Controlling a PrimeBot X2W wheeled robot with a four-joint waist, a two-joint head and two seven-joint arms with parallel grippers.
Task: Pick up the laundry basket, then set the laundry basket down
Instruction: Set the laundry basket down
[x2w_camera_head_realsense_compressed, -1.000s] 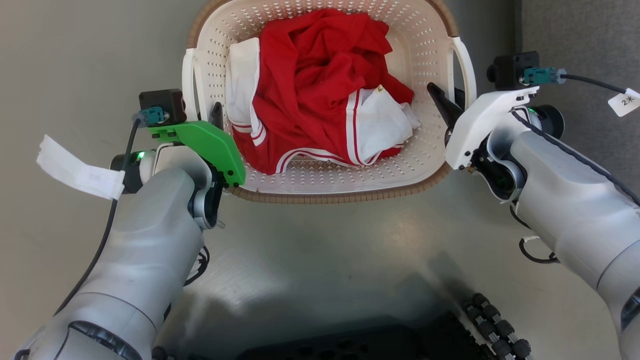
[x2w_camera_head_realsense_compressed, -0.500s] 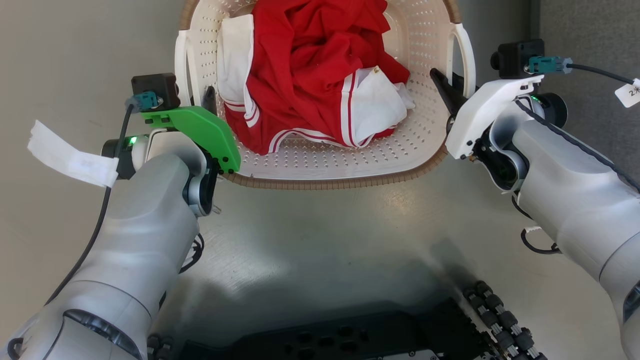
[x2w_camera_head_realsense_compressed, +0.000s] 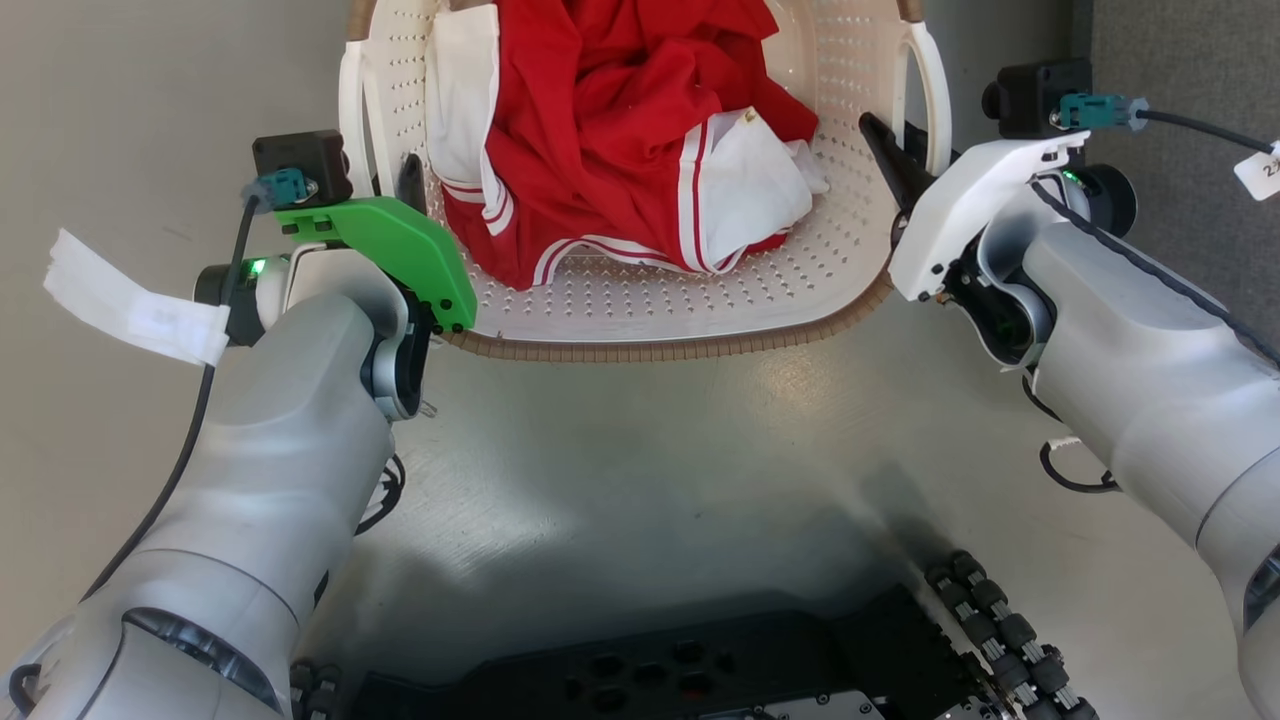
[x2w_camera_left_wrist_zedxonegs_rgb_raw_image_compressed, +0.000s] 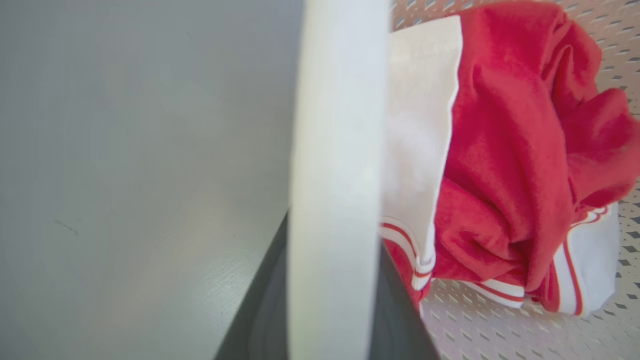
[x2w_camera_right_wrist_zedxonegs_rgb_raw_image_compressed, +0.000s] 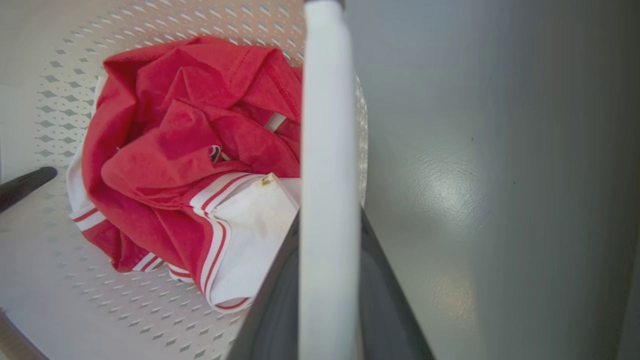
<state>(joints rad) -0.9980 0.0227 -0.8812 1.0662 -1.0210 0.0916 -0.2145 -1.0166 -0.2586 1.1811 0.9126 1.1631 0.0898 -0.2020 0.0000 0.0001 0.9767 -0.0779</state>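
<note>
Nearest the head camera is the robot's dark base (x2w_camera_head_realsense_compressed: 700, 680), with bare grey floor (x2w_camera_head_realsense_compressed: 650, 480) beyond it. Both pale forearms reach forward over that floor to the laundry basket (x2w_camera_head_realsense_compressed: 650, 310), which sits at the top of the view between the two arms. Its brown rim (x2w_camera_head_realsense_compressed: 650, 350) faces the robot and its far end is cut off by the picture's edge.

The left tool (x2w_camera_head_realsense_compressed: 390, 172) is narrow and clamped on the left handle (x2w_camera_head_realsense_compressed: 352, 120). In the left wrist view the white band runs straight up between the dark fingers (x2w_camera_left_wrist_zedxonegs_rgb_raw_image_compressed: 395, 325), which press against it on both sides. The right tool (x2w_camera_head_realsense_compressed: 900, 150) grips the right handle (x2w_camera_head_realsense_compressed: 935, 95) the same way, one finger inside the basket wall and one outside. A heap of red and white clothes (x2w_camera_head_realsense_compressed: 620, 120) lies in the basket, bunched slightly toward the left side.

The step in hand looks like the set-down, since both gripping hands have come lower. Whether the bottom is off the floor cannot be told here.

The next move calls for both arms to finish sinking together at one pace, so the basket stays level and neither handle twists in its grip. This even lowering goes on until the bottom rests flat. Only then should the tools widen and draw back.
</note>
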